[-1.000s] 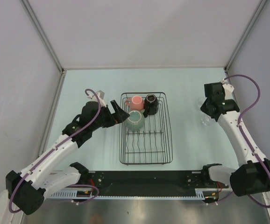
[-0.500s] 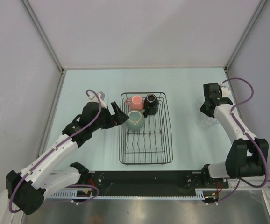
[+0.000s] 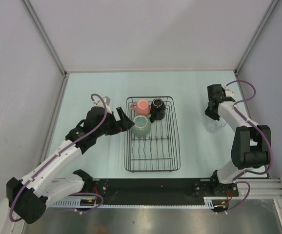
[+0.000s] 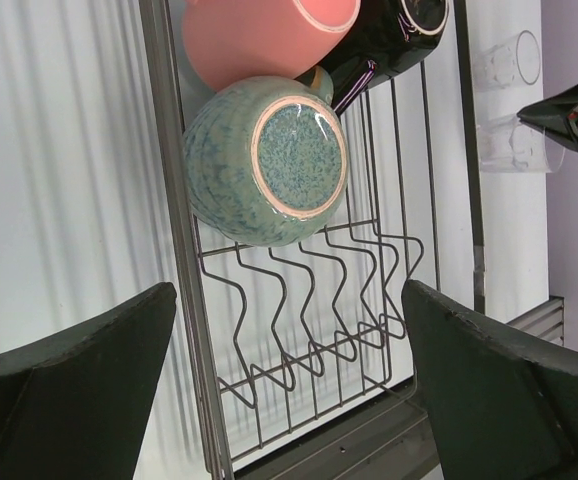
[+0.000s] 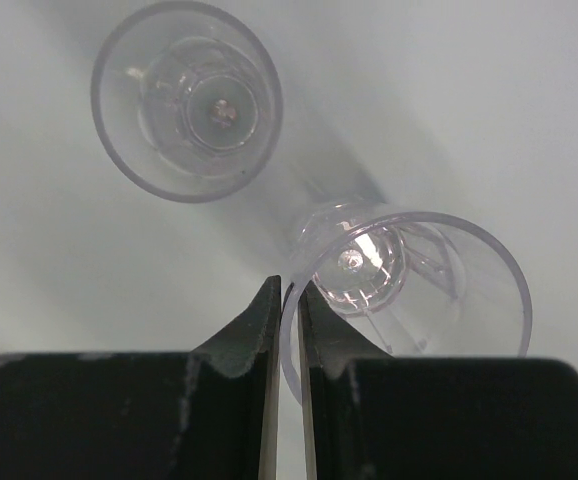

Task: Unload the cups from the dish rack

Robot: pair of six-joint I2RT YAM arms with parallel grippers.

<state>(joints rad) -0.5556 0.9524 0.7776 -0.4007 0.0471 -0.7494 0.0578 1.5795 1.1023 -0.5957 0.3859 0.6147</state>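
The black wire dish rack holds a pink mug, a black cup and a pale-green cup at its far end. My left gripper is open at the rack's left edge beside the green cup; its fingers straddle the rack bars. My right gripper is shut on the rim of a clear glass tumbler held just above the table at right. A second clear tumbler stands just beyond it, upright.
Grey walls enclose the pale table on three sides. The near part of the rack holds only tines. The black rail with the arm bases runs along the near edge.
My right arm has swung left and folded back, its gripper moving a little left and down with the tumbler. The left arm has not moved.
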